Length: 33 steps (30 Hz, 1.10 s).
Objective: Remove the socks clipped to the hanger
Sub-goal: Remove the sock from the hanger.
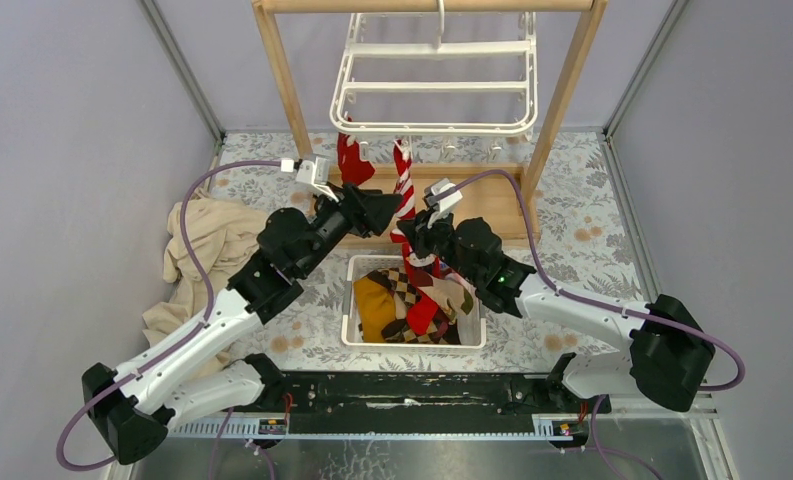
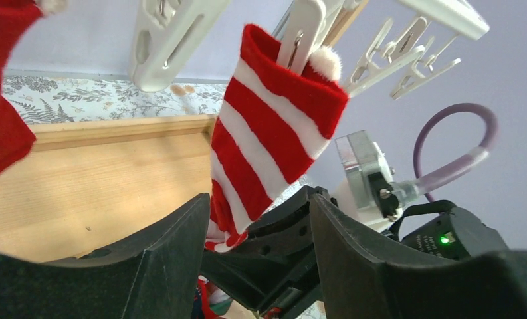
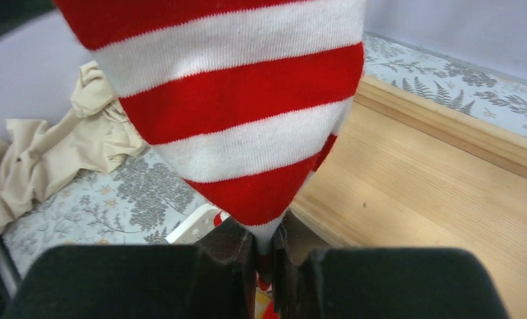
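The white grid hanger [image 1: 434, 88] hangs from the wooden rack. A red-white striped sock [image 1: 404, 185] and a plain red sock [image 1: 353, 160] hang from its clips. My right gripper [image 3: 264, 247] is shut on the lower end of the striped sock [image 3: 240, 126]. My left gripper [image 2: 257, 226] is open and empty, just left of the striped sock [image 2: 267, 133], which is held by a white clip [image 2: 305, 30]. The red sock [image 2: 1, 100] shows at the left edge of the left wrist view. Several socks lie in the basket [image 1: 353, 300].
The wooden rack [image 1: 284, 80] has a flat base board [image 1: 482, 200] behind the basket. A beige cloth [image 1: 212, 245] is heaped at the left. Grey walls close in both sides.
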Each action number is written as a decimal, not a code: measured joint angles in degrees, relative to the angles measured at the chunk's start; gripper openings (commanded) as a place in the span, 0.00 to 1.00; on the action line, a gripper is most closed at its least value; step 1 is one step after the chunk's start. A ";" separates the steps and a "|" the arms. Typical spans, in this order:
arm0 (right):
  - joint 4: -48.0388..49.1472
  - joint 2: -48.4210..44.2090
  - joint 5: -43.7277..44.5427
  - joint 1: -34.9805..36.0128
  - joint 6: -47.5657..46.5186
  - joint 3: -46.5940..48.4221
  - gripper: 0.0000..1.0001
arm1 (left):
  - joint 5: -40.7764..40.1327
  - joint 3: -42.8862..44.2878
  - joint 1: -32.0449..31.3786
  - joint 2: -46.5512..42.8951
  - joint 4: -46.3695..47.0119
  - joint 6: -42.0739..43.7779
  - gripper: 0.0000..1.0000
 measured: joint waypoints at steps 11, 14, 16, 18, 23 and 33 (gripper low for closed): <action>-2.54 0.39 5.16 0.00 -3.91 0.28 0.08 | -1.18 2.21 -0.37 -0.42 -0.94 -0.37 0.64; -2.60 0.39 5.18 0.00 -4.33 0.28 0.08 | -1.73 2.56 -0.96 -0.26 -0.90 -0.37 0.64; -2.69 0.39 4.98 0.00 -4.35 0.28 0.08 | -2.29 2.10 -1.25 -0.33 -0.74 -0.24 0.65; -2.78 0.35 4.44 0.00 -4.28 0.28 0.08 | -2.82 0.07 -1.44 -1.25 -0.52 -0.15 0.65; -3.28 -0.39 0.96 0.00 -3.26 0.31 0.08 | -3.85 -10.73 -1.44 -7.50 -0.33 0.00 0.66; -6.29 -2.78 -9.57 -0.42 1.05 1.42 0.08 | -2.62 -22.91 -1.44 -15.17 8.37 1.57 0.71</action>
